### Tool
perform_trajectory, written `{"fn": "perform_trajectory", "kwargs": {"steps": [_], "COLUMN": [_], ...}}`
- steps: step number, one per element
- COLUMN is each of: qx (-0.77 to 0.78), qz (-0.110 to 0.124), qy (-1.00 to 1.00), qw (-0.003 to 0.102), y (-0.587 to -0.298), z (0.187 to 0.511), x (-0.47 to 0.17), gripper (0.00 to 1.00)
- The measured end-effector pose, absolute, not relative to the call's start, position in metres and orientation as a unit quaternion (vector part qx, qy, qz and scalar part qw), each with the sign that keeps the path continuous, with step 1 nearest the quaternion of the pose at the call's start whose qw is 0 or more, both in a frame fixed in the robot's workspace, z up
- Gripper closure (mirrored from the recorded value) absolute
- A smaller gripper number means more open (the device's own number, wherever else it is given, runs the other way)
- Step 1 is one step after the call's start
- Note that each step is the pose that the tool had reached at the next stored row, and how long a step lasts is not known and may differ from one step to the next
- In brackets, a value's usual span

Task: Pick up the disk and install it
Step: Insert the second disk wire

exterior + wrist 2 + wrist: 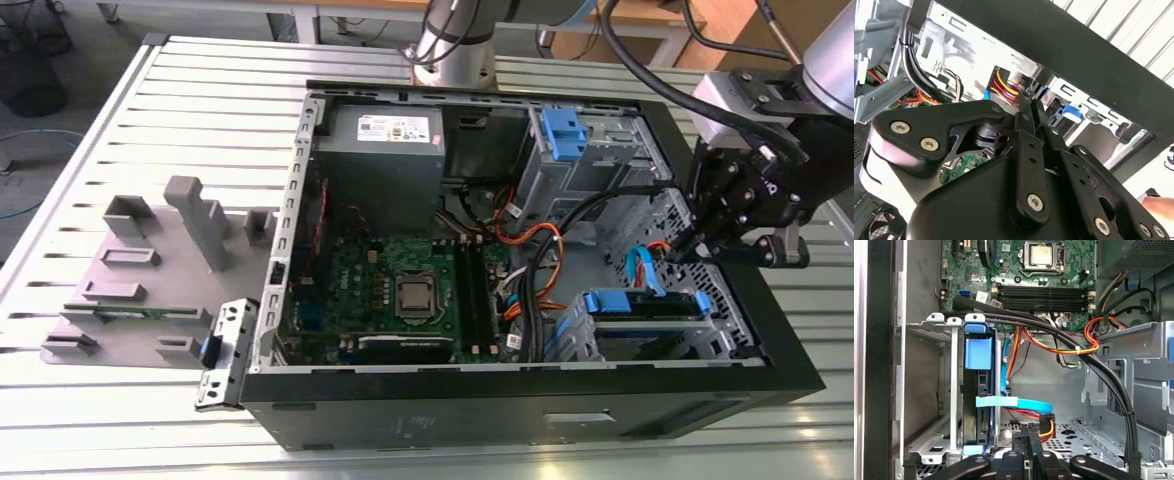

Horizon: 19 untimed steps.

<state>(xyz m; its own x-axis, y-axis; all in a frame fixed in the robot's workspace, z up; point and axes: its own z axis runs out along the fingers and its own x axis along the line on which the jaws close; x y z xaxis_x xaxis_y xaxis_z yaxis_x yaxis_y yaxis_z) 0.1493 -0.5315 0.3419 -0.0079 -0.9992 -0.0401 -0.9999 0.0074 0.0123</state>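
Your gripper [1028, 440] is at the near edge of the first wrist view, fingers nearly closed, most likely with something thin between them; the second wrist view shows the same pinched tips [1026, 107]. In the exterior view the gripper [701, 255] hangs wrist-down just inside the case [534, 420] wall on the exterior view's right, above the low drive cage [607, 340]. The disk [978, 355] is already in that cage [949, 390], standing edge-on between the cage walls with its blue rails at both ends; in the exterior view the disk [638, 302] shows as a blue strip along the cage top. The gripper is apart from it, not touching. Tight spots: a flat blue cable [1024, 404] loops off the disk's side towards the fingertips, and red, yellow and orange leads run to a connector just beside them. A thick black cable bundle [1094, 365] crosses diagonally beyond the cage and drops down along the second grey cage [1134, 370]. Open room is the perforated case floor [1079, 432] between the two cages. Further in are the motherboard [1019, 270] and its CPU socket [1040, 255]. Far side, exterior view: the tall cage with its blue-tabbed bracket [561, 130], the power supply [380, 140], then the arm's base [454, 50]. A grey fixture plate [147, 270] lies outside the case on the slatted table [134, 420].
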Motion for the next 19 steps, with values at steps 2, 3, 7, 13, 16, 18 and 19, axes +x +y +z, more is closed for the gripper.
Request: {"fn": "perform_trajectory", "kwargs": {"steps": [2, 3, 7, 13, 16, 18, 19], "qx": [-0.704, -0.704, -0.704, -0.704, -0.704, -0.704, -0.704], "qz": [0.018, 0.018, 0.018, 0.018, 0.018, 0.018, 0.018], "qy": [0.71, 0.71, 0.71, 0.71, 0.71, 0.71, 0.71], "qw": [0.01, 0.01, 0.01, 0.01, 0.01, 0.01, 0.01], "y": [-0.5332, -0.5342, -0.5395, -0.5408, -0.5408, -0.5408, -0.5408], "z": [0.3419, 0.3419, 0.3418, 0.3419, 0.3419, 0.3419, 0.3419], "x": [0.1484, 0.148, 0.147, 0.1449, 0.1447, 0.1446, 0.1446], "gripper": [0.84, 0.84, 0.84, 0.84, 0.84, 0.84, 0.84]}}
